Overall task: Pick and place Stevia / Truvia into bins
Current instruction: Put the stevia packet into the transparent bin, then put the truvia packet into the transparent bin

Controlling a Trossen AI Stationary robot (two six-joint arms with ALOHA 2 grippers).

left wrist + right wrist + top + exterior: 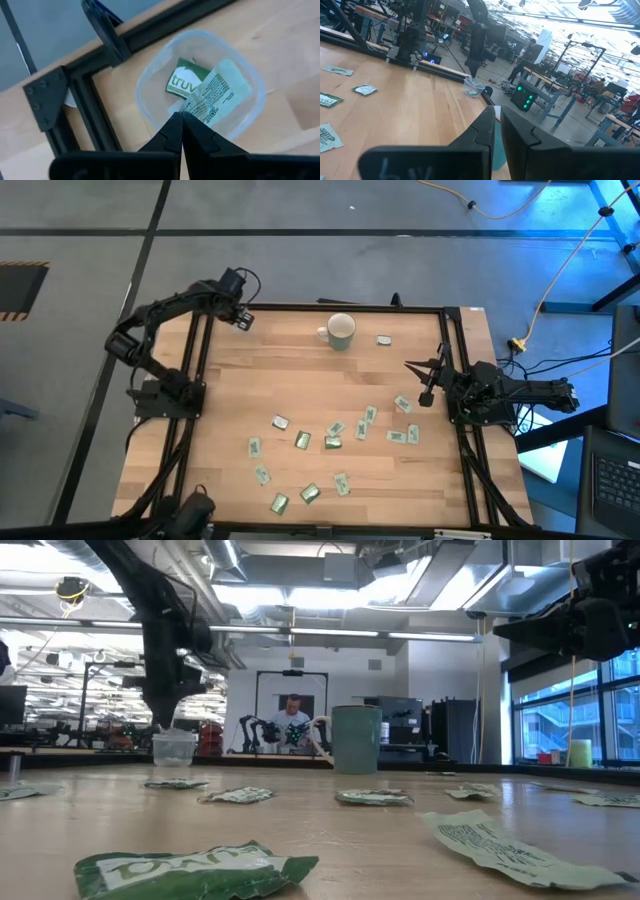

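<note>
My left gripper [181, 116] hangs over the clear plastic cup [200, 85] at the table's far left corner, also seen in the low view as the clear cup [173, 748], and is shut on a white Truvia sachet [217, 95]. A green sachet [182, 80] lies flat on the cup's floor. The pale mug [340, 331] stands upright at the far edge. Several sachets [330, 442] lie flat across the table's near half, and one sachet [383, 339] lies beside the mug. My right gripper [425, 392] waits, raised, at the right edge with a narrow gap between its fingers. My left gripper pinches the white sachet by its corner [189, 107] between the two fingertips, coming from above and pointing down into the cup. The sachet sits tilted inside the cup, over the green one; whether its far end rests on the cup, I cannot tell.
A black metal frame [190, 370] runs along the table's left, right and far edges, close beside the cup. Bare wood [290, 380] spreads between the mug and the scattered sachets. A person [292, 720] stands in the room beyond the table.
</note>
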